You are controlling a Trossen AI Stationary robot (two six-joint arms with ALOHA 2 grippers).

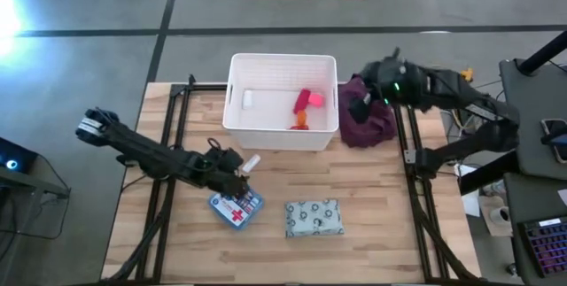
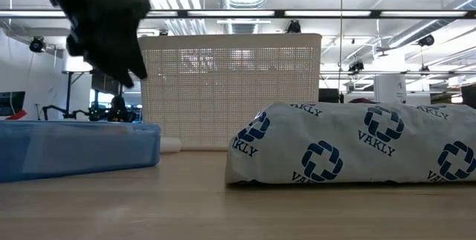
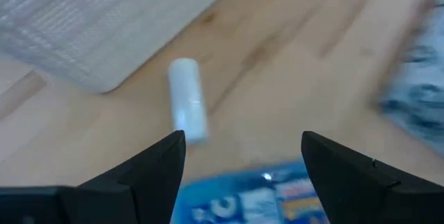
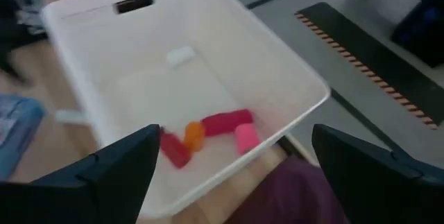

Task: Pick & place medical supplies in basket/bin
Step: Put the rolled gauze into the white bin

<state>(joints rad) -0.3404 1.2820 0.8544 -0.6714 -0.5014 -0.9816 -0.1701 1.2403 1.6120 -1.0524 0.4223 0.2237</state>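
Looking down on the wooden table, I had the left gripper low over its middle, just in front of the white basket, which stood at the far edge near the centre. In the left wrist view the two dark fingers stood wide apart with nothing between them. A small white roll lay on the bare wood just ahead, between the basket wall and the blue packet with the red cross, which sat close under the gripper toward the near edge.

I judged the roll to be the step in hand. To do it well I would have turned the fingers across the roll's short width, come straight down and closed gently, since a round piece would likely skid if nudged from one side.

The pale green patterned pouch lay right of the packet, near the front edge, apart from it. Red, pink and orange pieces and a small white piece already lay in the basket.

Room was tight: basket wall beyond the roll, packet on the near side. The wood to the right looked open, and the lift into the basket looked short.

The right gripper hung over the far right corner, by the dark purple cloth, fingers spread and holding nothing.
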